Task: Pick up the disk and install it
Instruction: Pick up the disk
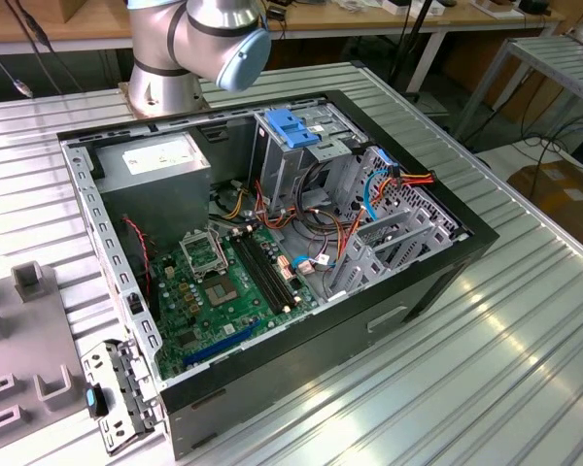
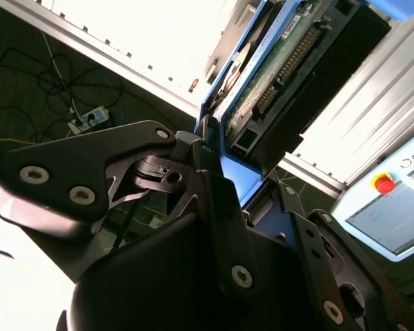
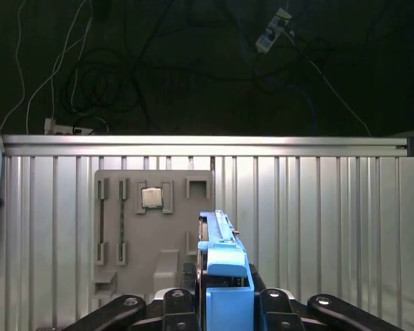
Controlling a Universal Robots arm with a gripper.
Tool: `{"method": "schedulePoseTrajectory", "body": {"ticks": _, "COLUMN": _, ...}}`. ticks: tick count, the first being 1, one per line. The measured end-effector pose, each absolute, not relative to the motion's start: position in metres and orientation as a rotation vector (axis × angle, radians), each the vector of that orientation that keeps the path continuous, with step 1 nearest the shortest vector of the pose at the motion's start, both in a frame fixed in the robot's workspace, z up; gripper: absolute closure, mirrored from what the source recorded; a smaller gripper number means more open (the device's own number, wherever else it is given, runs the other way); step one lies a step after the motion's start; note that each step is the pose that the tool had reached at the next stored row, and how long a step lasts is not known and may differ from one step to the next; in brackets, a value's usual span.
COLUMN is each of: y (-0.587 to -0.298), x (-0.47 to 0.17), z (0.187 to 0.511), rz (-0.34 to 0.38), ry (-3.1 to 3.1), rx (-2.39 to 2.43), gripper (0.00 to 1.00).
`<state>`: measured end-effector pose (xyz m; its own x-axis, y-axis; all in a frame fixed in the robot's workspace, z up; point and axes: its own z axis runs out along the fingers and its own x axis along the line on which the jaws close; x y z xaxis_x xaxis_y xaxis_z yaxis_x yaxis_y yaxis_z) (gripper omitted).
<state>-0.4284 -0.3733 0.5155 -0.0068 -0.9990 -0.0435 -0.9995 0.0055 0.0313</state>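
Disk point(image 3: 221, 238) sits edge-on inside claw point(image 3: 223, 289), which is clamped on its blue side rails.

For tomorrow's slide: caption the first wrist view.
Gripper holds the blue-railed disk edge-on over the ribbed table, a grey fixture tray beyond.

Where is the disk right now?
In both wrist views the disk is gripped in the pincer, above the ribbed metal table, near the grey tray.

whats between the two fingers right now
The disk, edge-on in its blue rails, is gripped between the fingers; both wrist views show it.
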Motion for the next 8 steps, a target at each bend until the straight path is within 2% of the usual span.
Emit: {"method": "schedulePoseTrajectory", "body": {"ticks": 8, "y": -0.3734, "x": -0.4192, "z": 0.5155, "rz": 0.083, "ry": 2.221, "rx": -2.208, "gripper": 0.63}}
